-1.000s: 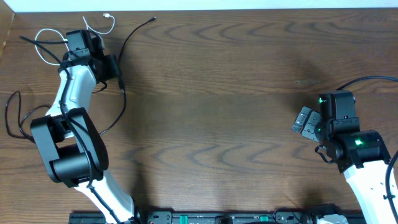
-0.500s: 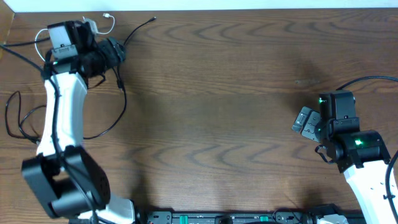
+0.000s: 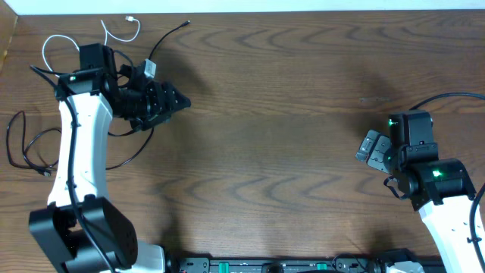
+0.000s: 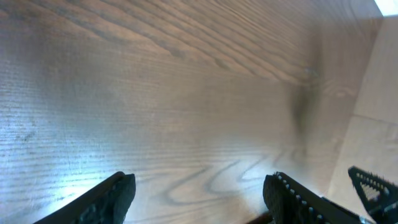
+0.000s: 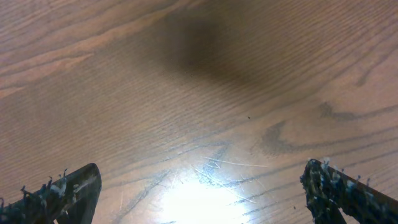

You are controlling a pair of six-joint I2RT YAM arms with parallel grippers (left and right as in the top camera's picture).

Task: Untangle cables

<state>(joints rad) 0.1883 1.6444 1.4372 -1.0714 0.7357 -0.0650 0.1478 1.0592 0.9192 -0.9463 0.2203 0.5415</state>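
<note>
At the far left of the table the cables lie spread around the left arm. The white cable [image 3: 61, 36] loops along the far edge. The longer black cable [image 3: 170, 32] runs from its far plug toward the near side, so its long axis goes far to near. The shorter black cable [image 3: 9, 144] curls by the left edge. The left gripper [image 3: 176, 100] points right, toward bare wood, with its jaws apart and nothing between them; its wrist view shows only table. The longer black cable passes just beside or beneath the gripper body, and the arm hides whether it crosses the white one there. The rest of the cords lie to the left of the fingertips, behind the way they point, so I judge the next reach has to turn back leftward. The right gripper [image 3: 371, 148] hangs wide and empty, well apart at the right side, so the left arm is far nearer. Compared with a second ago, the left gripper has swung rightward, away from the white loop, and its jaws stand wider, while the right arm and the far plug of the long black cable have not moved.
</note>
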